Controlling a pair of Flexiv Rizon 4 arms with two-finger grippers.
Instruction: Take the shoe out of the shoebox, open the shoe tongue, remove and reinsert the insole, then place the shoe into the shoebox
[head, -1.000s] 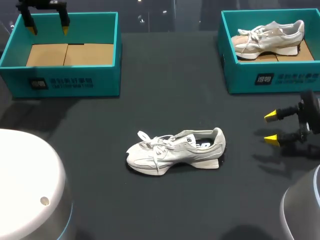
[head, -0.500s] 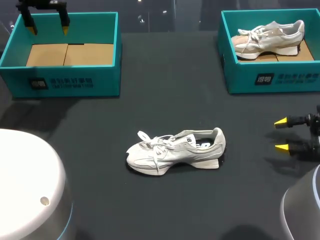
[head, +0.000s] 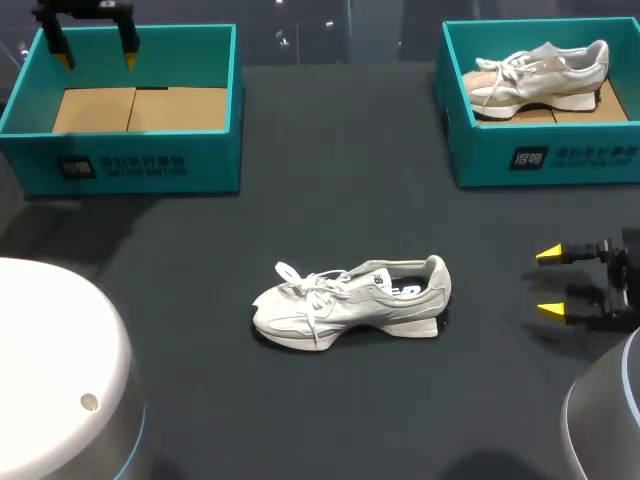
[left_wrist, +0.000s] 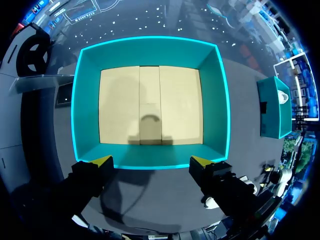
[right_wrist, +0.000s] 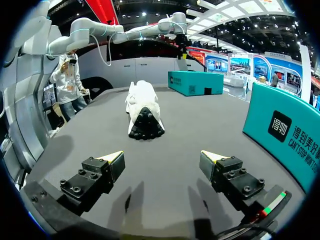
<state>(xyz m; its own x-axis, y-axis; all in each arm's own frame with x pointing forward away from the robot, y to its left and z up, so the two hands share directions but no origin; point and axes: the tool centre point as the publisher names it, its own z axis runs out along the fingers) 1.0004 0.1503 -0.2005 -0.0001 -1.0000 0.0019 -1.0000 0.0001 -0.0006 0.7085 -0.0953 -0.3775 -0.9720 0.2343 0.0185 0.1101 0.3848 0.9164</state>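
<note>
At the centre of the tabletop stands the shoe, toe toward 9 o'clock. The right tool, fingers apart, sits at its 3 o'clock; the left tool, also apart, hangs over the 10 o'clock shoebox. A heel-on approach could shove the shoe away.

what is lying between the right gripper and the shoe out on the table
Nothing: only bare dark table separates the right gripper and the shoe. Both the head view and the right wrist view show it.
</note>
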